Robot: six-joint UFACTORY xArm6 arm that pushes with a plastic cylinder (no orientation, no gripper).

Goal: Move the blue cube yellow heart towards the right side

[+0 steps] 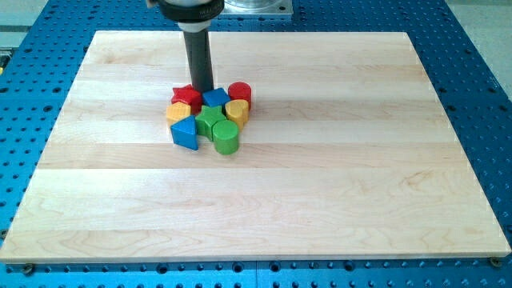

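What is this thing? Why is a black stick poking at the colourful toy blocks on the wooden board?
That black stick is the end of a robot arm. It has no hand, so it holds nothing; it only pushes. There is just one picture, from one camera looking down at a wooden board. My tip sits at the top of a tight huddle of blocks, right behind the blue cube, between the red star-like block and the red cylinder. Also there: a yellow heart, a yellow angular block, a green star-like block, a green cylinder and a blue triangle-like block. The job is sliding the blue cube and yellow heart right.
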